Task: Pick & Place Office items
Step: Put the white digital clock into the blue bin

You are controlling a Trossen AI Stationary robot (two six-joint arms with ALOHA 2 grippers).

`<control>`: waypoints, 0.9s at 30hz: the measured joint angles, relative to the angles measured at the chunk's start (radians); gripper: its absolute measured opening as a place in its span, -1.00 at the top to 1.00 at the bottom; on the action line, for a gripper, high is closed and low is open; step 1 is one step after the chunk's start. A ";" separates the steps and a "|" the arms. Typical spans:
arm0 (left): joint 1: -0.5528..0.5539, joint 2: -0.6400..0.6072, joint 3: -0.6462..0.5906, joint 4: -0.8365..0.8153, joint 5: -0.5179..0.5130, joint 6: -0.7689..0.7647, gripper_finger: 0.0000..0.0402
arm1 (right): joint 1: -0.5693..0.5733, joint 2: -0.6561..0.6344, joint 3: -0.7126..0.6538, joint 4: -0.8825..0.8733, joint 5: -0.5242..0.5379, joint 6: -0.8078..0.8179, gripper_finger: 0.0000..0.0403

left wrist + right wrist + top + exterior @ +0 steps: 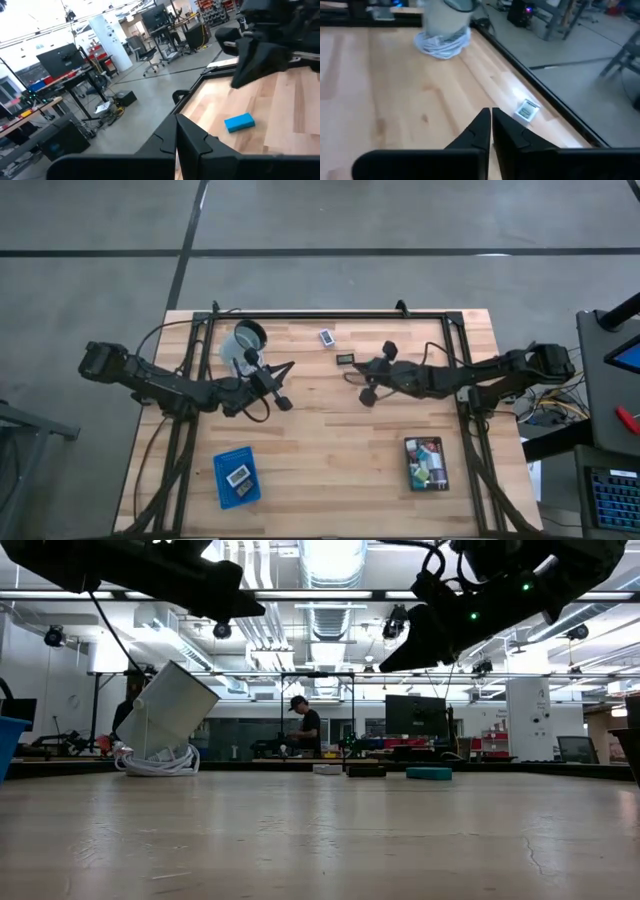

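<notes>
My left gripper [280,376] hangs shut above the table's middle left, beside the clear cup [243,345]; its fingers [176,140] hold nothing. My right gripper [355,375] hangs shut above the table's middle, its fingers [491,125] together with nothing between them. A white office item [327,337] [527,110] and a dark one [345,359] lie flat near the far edge. A teal block [239,122] [428,773] lies on the wood below the right arm. The cup [170,715] leans tilted on a white coil [155,762].
A blue tray [236,477] with flat pieces lies at the near left. A black tray [426,463] with several coloured pieces lies at the near right. A dark frame [330,315] runs along the far edge. Bare wood lies between the trays.
</notes>
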 joint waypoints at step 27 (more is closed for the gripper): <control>0.001 0.001 0.000 -0.074 0.003 -0.005 0.97 | -0.437 0.483 0.220 0.175 -0.624 0.027 0.96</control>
